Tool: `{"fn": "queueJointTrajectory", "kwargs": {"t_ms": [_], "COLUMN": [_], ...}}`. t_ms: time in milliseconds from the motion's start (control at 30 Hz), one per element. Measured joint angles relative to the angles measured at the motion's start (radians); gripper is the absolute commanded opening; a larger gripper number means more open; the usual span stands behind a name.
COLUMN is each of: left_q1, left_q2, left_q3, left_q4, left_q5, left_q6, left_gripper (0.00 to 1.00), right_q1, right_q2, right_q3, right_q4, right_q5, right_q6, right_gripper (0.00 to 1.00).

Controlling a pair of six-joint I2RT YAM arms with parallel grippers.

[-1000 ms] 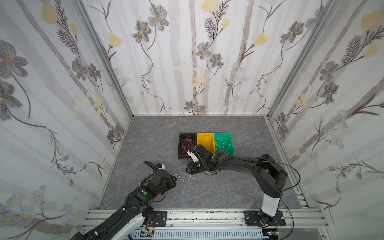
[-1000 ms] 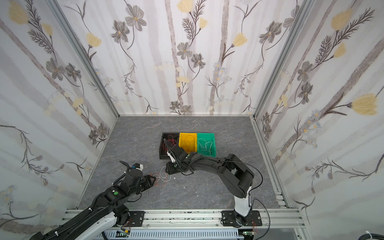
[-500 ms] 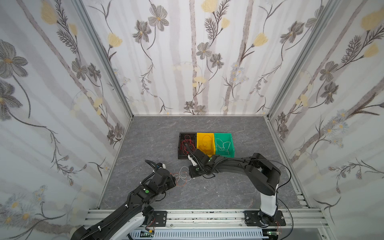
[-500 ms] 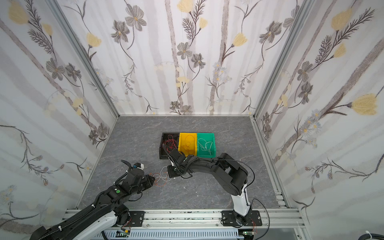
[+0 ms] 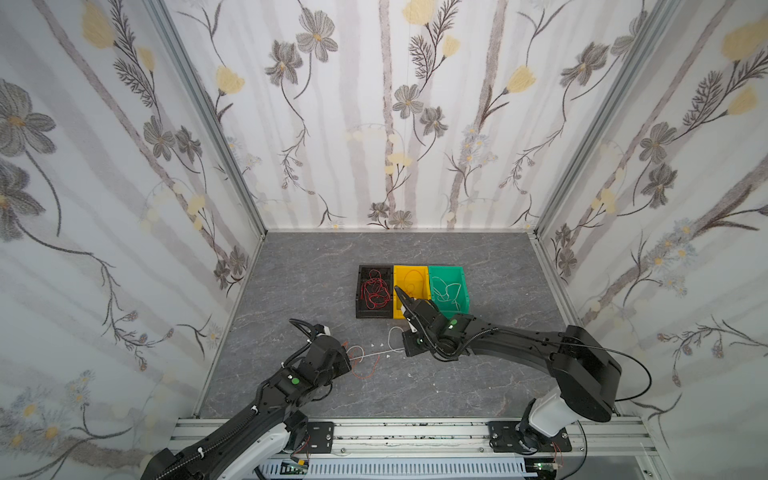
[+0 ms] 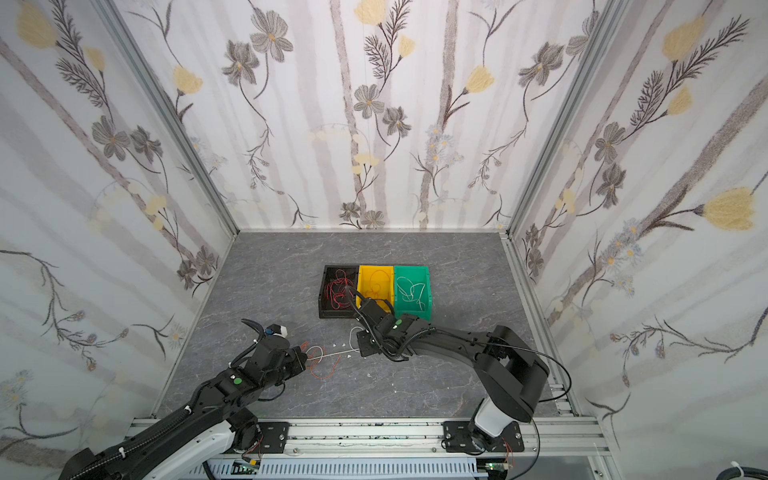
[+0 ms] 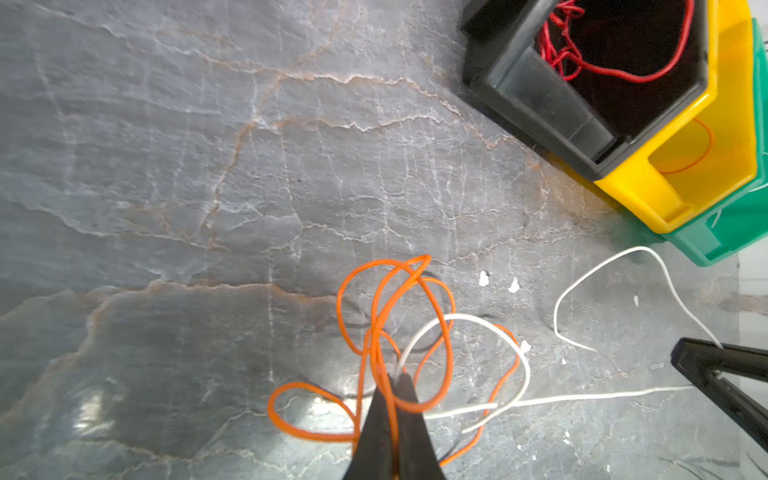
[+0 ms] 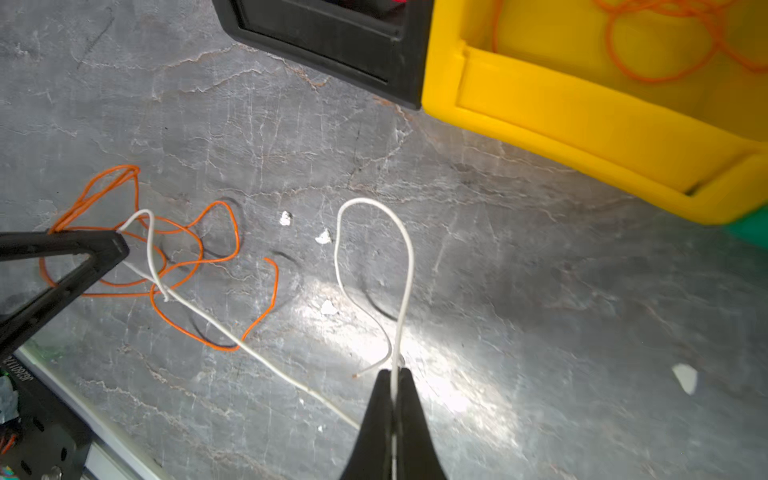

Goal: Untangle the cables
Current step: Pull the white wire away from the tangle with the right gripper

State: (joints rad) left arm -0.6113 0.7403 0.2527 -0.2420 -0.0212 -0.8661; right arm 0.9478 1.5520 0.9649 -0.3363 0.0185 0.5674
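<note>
An orange cable (image 7: 386,263) and a white cable (image 8: 409,257) lie looped through each other on the grey floor, in front of the bins. My left gripper (image 7: 394,376) is shut on a strand of the orange cable at the tangle. My right gripper (image 8: 392,370) is shut on the white cable, which runs straight back from it to the tangle. In both top views the left gripper (image 5: 349,360) and the right gripper (image 5: 405,351) face each other low over the floor, with the white cable (image 5: 380,354) stretched between them.
Three bins stand side by side behind the grippers: a black bin (image 5: 358,295) with red cables (image 5: 374,293), a yellow bin (image 5: 410,268) with an orange cable, and a green bin (image 5: 465,291) with white cables. Small white scraps (image 5: 376,345) lie on the floor. Patterned walls close in three sides.
Both grippers have shut, the left on the orange cable and the right on the white one. The right gripper has drawn a little to the right.
</note>
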Motion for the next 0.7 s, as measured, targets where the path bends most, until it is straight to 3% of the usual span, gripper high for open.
{"fn": "queueJointTrajectory", "kwargs": {"t_ms": [200, 367, 467, 700], "left_q1": [0.005, 0.023, 0.021, 0.022], "left_q2": [0.011, 0.016, 0.014, 0.039], "left_q3": [0.025, 0.016, -0.006, -0.003], "left_q4": [0.056, 0.022, 0.045, 0.074], "left_q5": [0.050, 0.013, 0.049, 0.069], "left_q6": [0.002, 0.021, 0.034, 0.054], "left_gripper": [0.00, 0.21, 0.29, 0.28], "right_q1": [-0.063, -0.125, -0.129, -0.130], "right_q2": [-0.122, -0.209, -0.218, -0.164], "right_q3": [-0.116, -0.188, -0.207, -0.225], "right_q4": [0.019, -0.057, -0.077, -0.041], "right_q5": [-0.003, 0.054, 0.057, 0.034], "right_q6": [0.012, 0.019, 0.019, 0.040], "right_gripper": [0.00, 0.00, 0.00, 0.02]}}
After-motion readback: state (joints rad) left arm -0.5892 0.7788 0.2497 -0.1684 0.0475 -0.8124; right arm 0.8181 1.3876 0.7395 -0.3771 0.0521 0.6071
